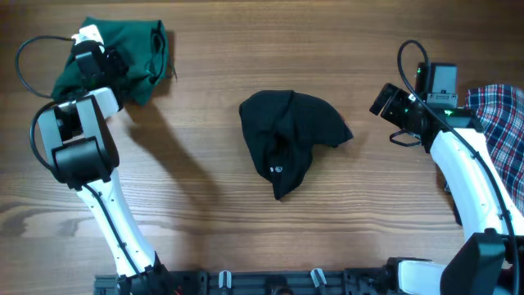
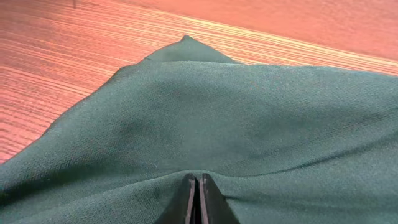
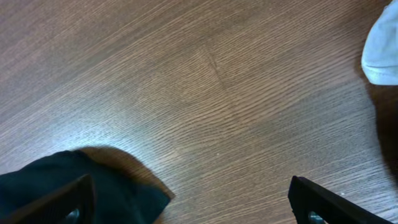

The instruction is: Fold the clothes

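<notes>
The folding is at an early stage, and only one of the three garments looks folded. The large plain black fabric top [image 1: 291, 139] lies crumpled in a loose heap at the centre of the brown wooden table [image 1: 205, 205], with a small white logo mark facing up. The red-white-blue plaid cloth garment [image 1: 499, 123] lies bunched at the right edge, partly under the right arm. The folded dark green fabric garment [image 1: 139, 57] lies at the far left corner, in a compact bundle, with one pointed corner reaching across the wood. The black and plaid garments are judged to need spreading flat and folding.

The left gripper [image 2: 198, 190] is over the green garment with its jaws pressed together. Creases in the cloth run in toward the tips, so it appears to pinch a thin fold of that garment, though the contact itself is hidden at the bottom of the wrist view.

The right gripper [image 3: 189, 205] has its jaws spread wide and holds nothing. It hangs over bare wood right of the centre, with the edge of the black top just beside its left finger.
</notes>
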Tool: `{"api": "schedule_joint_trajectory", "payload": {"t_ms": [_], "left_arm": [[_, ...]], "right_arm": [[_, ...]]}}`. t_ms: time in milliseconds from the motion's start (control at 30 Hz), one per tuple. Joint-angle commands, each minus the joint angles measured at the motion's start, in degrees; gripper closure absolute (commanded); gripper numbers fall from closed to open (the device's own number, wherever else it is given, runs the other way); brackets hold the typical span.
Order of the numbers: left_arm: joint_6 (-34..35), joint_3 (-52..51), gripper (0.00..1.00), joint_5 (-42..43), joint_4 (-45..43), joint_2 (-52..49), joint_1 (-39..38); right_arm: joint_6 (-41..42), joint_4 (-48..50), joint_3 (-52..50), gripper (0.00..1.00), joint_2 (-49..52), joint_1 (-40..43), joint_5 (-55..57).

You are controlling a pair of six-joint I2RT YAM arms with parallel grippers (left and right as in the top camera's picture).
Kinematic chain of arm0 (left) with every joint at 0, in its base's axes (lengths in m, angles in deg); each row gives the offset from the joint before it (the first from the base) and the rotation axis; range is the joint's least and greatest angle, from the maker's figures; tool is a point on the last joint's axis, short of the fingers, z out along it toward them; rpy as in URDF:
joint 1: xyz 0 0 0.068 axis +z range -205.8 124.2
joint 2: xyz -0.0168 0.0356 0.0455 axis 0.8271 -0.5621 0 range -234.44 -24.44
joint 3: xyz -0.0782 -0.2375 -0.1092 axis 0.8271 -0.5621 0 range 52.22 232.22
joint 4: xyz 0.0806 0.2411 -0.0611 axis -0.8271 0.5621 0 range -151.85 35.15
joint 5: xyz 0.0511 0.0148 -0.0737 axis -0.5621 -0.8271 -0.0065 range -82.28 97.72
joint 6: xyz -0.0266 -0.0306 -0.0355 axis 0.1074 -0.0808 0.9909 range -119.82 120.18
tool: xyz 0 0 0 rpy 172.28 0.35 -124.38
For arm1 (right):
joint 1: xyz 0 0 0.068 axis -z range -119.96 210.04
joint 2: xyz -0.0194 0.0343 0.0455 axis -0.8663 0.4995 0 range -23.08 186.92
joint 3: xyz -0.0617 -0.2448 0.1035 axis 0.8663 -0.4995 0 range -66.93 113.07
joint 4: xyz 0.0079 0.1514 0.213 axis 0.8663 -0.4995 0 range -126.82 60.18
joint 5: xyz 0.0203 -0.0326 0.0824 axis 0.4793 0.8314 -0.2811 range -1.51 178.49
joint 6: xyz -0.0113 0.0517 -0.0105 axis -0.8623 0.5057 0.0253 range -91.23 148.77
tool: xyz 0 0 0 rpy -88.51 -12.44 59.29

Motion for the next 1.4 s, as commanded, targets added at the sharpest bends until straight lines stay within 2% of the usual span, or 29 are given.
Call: {"api": "schedule_joint_trajectory", "payload": {"t_ms": [0,167,233,333,433,467,567,833,1133,1367], "left_arm": [[0.0,0.2,0.92,-3.2,1.4,-1.9,0.0],[0.0,0.4,0.92,-3.1,3.1,5.8,-2.1],[0.1,0.4,0.92,-3.1,8.6,11.7,-3.0],[0.3,0.4,0.94,0.4,22.5,20.5,-4.0],[0.9,0.4,0.96,0.5,36.2,27.6,-4.7],[1.0,0.4,0.96,0.5,40.7,28.8,-4.6],[1.8,0.4,0.96,0.3,44.9,27.1,-3.0],[2.0,0.4,0.96,2.3,44.5,17.3,2.0],[1.8,0.4,0.96,5.8,40.0,10.2,2.2],[3.4,0.4,0.96,6.6,30.8,5.6,2.2]], "right_arm": [[-0.1,-0.1,0.0,0.0,0.2,0.0,-0.7],[-0.2,-0.7,0.0,0.0,0.2,0.0,-0.7],[-0.2,-1.3,0.0,0.0,0.2,0.0,-0.7],[-0.1,-1.6,0.0,0.0,0.2,0.0,-0.7],[-0.2,-1.7,0.0,0.0,0.2,0.0,-0.9],[-0.1,-2.0,0.0,0.0,0.2,0.0,-0.9],[-0.2,-2.4,0.0,0.0,0.2,0.0,-0.9],[-0.2,-3.6,0.0,0.0,0.2,0.0,-0.9],[-0.2,-3.6,0.0,0.0,0.2,0.0,-0.9],[-0.1,-3.5,0.0,0.0,0.2,0.0,-0.9]]}}
